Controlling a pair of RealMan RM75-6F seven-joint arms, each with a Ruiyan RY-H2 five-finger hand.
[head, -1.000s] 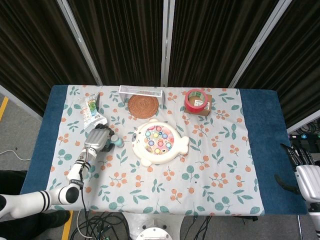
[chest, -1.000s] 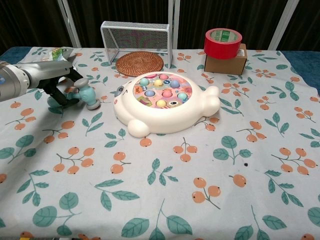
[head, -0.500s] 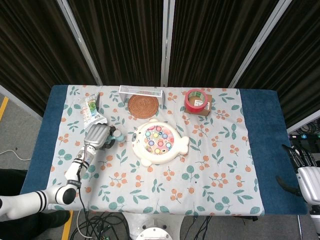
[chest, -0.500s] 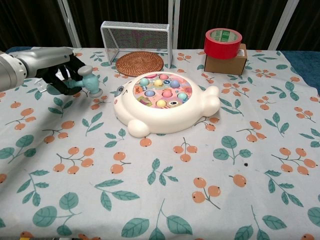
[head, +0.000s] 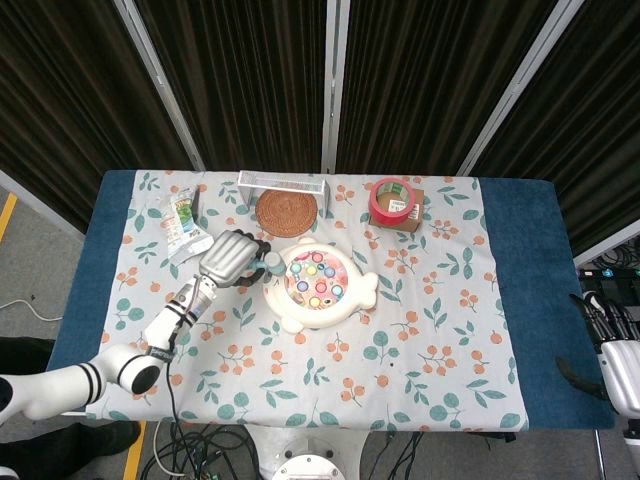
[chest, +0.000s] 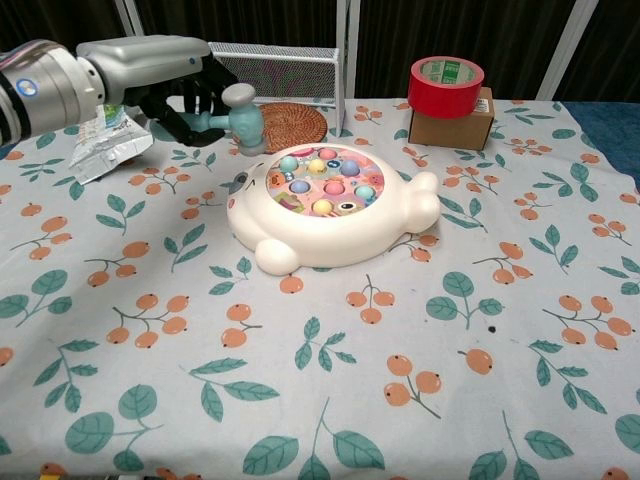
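A small toy hammer, pale blue with grey ends to its head, is held in the left hand (chest: 180, 85). The dark fingers are wrapped tight round the handle, so the hammer is kept from slipping. The hammer is lifted up off the table, with one end of its head pointing down. It hangs just beside the left edge of the white, whale-shaped plastic peg game (chest: 330, 205), not touching it. It is probably held that way so the flat end of the head can be brought down on the pegs.

The round pegs in pink, blue, yellow and green (chest: 325, 180) are set in the top of the game. The game is placed in the middle of the table, where it can be reached from above.

The right hand (head: 615, 355) is seen only at the far right edge in the head view, well apart from everything. Nothing is seen in it, and its fingers are spread.

A crinkly snack packet (chest: 108, 140) lies under the left arm. A round woven brown mat (chest: 285, 125) and a white wire basket (chest: 275, 70) are at the back. A red roll of tape (chest: 445, 85) is set on a small brown cardboard box (chest: 452, 125). The table is covered by a white cloth with leaves and orange berries (chest: 330, 380).
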